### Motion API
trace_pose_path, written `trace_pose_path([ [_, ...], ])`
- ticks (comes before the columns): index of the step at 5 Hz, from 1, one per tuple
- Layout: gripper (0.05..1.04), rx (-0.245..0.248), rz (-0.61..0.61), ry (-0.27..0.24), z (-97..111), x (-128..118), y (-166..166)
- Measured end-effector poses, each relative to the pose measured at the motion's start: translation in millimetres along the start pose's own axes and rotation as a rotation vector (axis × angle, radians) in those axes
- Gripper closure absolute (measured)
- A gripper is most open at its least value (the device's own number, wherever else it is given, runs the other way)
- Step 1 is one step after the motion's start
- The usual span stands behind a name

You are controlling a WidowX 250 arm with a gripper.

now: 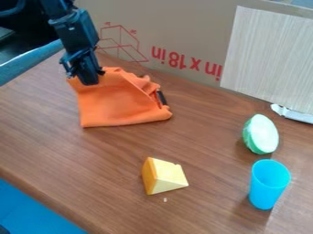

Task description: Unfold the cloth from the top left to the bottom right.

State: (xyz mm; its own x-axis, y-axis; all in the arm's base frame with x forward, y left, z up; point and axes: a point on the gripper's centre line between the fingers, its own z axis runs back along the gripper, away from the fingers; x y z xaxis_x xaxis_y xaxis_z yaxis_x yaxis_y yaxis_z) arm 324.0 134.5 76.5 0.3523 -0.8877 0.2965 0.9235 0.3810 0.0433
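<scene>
Right at the front, low on the left, there's a flat blue surface [30, 208] below the rounded edge of the brown wood-grain counter [202, 215]. Up on the counter, here's the blue cup [267, 187] over on the right, standing with its mouth up. Left of it sits the yellow cheese wedge [164, 176], pale side towards the cup, with a tiny pale crumb [165, 199] just in front. Just behind the cup, and apart from it, I've got an oval piece [261, 134], green round the back with a whitish flat face.

Now further back and left, the one I'm here for: the orange cloth [116, 105], bunched and folded along its far side, flatter towards the front, its near edge running almost straight. A dark strip [161, 98] shows at its right side. And there's my tool [90, 80], pointing down right at the cloth's far left part; whether it's clenched on the fabric or released, I can't tell from here.

Off to the far right, a narrow white thing with a dark edge [292, 114] lies at the foot of a pale, finely streaked panel [269, 59]. The panel stands against brown cardboard [183, 27] with red print, rising along the back of the counter.
</scene>
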Motion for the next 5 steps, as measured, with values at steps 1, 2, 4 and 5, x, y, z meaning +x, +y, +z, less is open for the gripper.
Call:
trace_pose_path([
  [1,0.999,0.012,-0.067,0.004,-7,13,-31],
  [2,0.999,0.019,-0.115,0.009,-10,23,-52],
  [4,0.999,0.024,-0.146,0.009,-9,28,-86],
  [5,0.999,0.034,-0.162,0.004,-9,30,-101],
])
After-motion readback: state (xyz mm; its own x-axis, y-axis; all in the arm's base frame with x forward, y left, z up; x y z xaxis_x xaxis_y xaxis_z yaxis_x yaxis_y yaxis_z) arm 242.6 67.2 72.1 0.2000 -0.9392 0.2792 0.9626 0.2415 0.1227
